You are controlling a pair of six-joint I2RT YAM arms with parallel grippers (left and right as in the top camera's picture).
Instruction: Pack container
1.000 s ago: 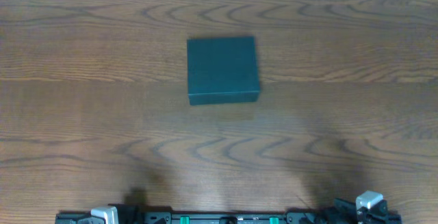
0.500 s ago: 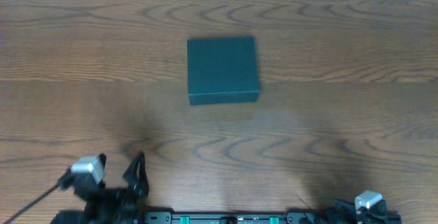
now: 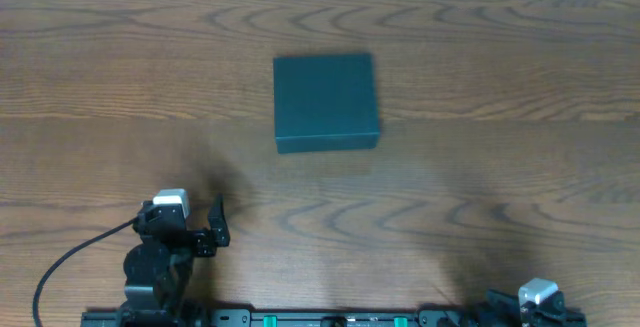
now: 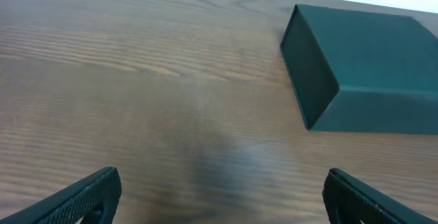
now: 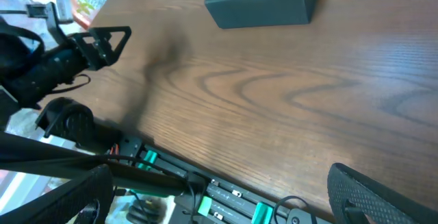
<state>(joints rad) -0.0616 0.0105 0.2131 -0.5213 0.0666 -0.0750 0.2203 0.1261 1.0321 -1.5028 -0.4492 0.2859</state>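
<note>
The dark teal-green container (image 3: pixel 326 101) sits shut on the wooden table, a little past the middle. It also shows at the upper right of the left wrist view (image 4: pixel 363 66) and at the top of the right wrist view (image 5: pixel 263 1). My left gripper (image 3: pixel 208 227) is open and empty over the near left of the table, well short of the container; its fingers (image 4: pixel 82 196) stand wide apart. My right gripper (image 3: pixel 538 299) is open and empty at the table's near right edge, its fingers (image 5: pixel 383 196) spread over the arm base.
The wooden table (image 3: pixel 480 197) runs to a white far edge. The arm base rail with green parts (image 5: pixel 226 207) lies along the near edge. The left arm (image 5: pixel 61 53) and its cable show in the right wrist view. No snack packets are in view.
My left arm has come up from the near edge onto the table, forward and to the right. The right arm and the container have not moved.
</note>
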